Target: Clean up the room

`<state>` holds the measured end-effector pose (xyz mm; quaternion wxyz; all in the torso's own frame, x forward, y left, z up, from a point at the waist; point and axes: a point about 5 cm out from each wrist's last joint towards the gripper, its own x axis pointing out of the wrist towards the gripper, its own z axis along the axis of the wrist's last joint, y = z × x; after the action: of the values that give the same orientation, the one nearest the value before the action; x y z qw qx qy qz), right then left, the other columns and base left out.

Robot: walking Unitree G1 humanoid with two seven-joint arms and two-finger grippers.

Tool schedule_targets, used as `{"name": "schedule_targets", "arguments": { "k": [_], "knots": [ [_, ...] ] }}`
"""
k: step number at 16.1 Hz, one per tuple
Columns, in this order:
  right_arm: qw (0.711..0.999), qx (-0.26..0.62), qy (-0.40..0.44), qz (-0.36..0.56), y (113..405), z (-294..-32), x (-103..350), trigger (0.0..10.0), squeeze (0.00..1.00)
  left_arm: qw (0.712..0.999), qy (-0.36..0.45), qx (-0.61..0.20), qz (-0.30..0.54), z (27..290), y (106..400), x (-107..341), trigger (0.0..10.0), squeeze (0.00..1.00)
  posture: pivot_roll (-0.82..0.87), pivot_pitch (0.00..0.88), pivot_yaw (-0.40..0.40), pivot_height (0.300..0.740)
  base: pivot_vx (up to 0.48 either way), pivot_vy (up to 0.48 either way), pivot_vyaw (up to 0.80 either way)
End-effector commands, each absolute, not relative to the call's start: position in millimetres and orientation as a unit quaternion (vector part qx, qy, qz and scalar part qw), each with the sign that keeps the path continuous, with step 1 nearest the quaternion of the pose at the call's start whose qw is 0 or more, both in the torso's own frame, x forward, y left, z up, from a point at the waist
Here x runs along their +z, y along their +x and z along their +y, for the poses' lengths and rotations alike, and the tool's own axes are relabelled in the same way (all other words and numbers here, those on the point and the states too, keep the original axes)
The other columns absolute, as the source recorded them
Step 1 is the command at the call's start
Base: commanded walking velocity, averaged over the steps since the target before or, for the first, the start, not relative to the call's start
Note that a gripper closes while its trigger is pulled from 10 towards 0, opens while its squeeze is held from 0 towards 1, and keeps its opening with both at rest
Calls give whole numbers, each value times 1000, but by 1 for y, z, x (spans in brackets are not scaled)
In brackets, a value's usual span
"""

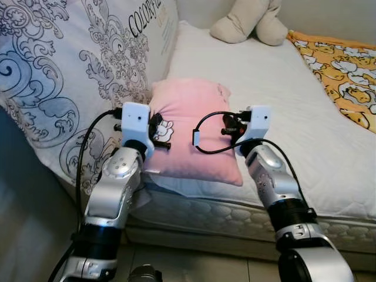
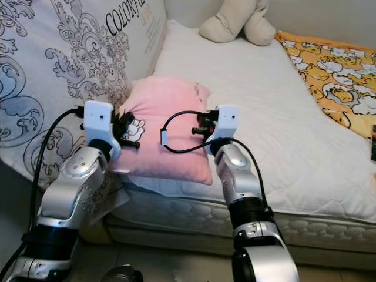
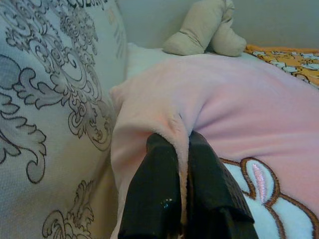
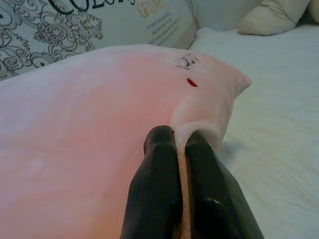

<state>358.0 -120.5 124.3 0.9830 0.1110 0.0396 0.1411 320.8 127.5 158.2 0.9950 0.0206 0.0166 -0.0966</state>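
A pink plush pillow (image 1: 191, 126) with a white cartoon patch lies at the near edge of the white mattress (image 1: 276, 111). My left gripper (image 1: 157, 130) is shut on a fold at the pillow's left side; in the left wrist view both black fingers (image 3: 159, 199) pinch pink fabric (image 3: 239, 114). Over on the pillow's right side, my right gripper (image 1: 230, 124) is shut as well, its fingers (image 4: 159, 194) squeezing a fold of the pillow (image 4: 89, 114). The pillow's near edge has a strip of white mattress showing in front of it.
A large white cushion (image 1: 64, 70) with grey scroll print leans along the bed's left. A beige stuffed toy (image 1: 249, 20) sits at the far end. An orange cartoon blanket (image 1: 341, 70) covers the right side. Floor tiles (image 1: 194, 264) show below the mattress.
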Motion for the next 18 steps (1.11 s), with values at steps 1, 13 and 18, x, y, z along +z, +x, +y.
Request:
{"name": "schedule_targets", "arguments": {
  "k": [1,13,18],
  "knots": [
    [988,112,100,18,362,-137,133,0,0,997,34,-73,-12,133,326,171,0,0,175,0,-76,740,0,0,0],
    [991,109,69,-21,393,-152,177,0,0,997,44,-58,-14,124,354,190,0,0,179,0,-79,740,476,0,0],
    [991,121,56,15,403,-147,176,0,0,999,29,-35,6,131,381,193,0,0,197,0,-87,740,74,0,0]
  ]
}}
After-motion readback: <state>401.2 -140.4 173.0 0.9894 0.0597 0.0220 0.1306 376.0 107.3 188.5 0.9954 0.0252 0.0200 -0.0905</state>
